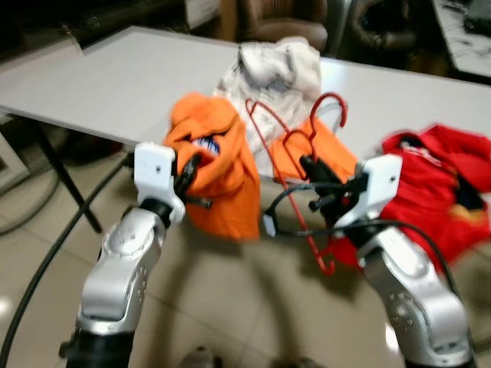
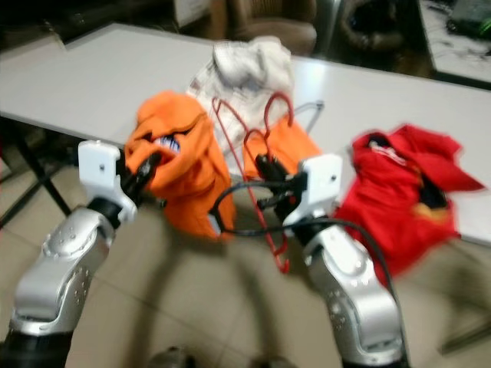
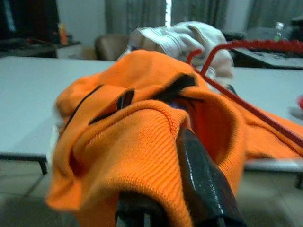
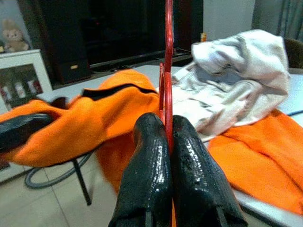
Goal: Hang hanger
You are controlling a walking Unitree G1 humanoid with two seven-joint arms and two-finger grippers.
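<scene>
Right gripper (image 4: 165,137) jaws pinched fully together on the red hanger (image 1: 295,165), wire clamped between the black fingers (image 4: 142,161). The hanger is lifted off the bench (image 1: 100,84), hook end up, its lower part hanging past the bench's front edge. There look to be two red hooks, so possibly two hangers tangled; cannot tell.

Left gripper (image 1: 186,175) has the orange garment (image 1: 219,165) by its ribbed collar: one finger (image 3: 201,184) goes into the neck opening, the cloth drapes over it. Jaws look closed on the collar fabric, but the second finger is buried in cloth, so closure is partly a guess. The garment is half raised and half draped over the bench's front edge, just left of the hanger and touching it.

Progress, as a judgement: early-to-middle. Hanger grasped, garment collar grasped, both brought together at the bench edge. The hanger is not yet clearly inside the neck. Left: thread the hanger into the garment, then carry it to a rail or hook. No rail is visible.

Surface: long pale grey bench. A white crumpled garment (image 1: 272,65) lies behind the hanger, toward the back of the bench. A red garment (image 1: 441,172) is spread right of the hanger, partly over the bench edge. A black cable (image 1: 54,253) runs across the tiled floor (image 1: 230,307) under the bench. Brown chairs (image 1: 280,23) behind the bench. Dark cabinet (image 4: 104,33) and a white shelf unit (image 4: 23,80) in the right wrist view. Eye views blurred.
</scene>
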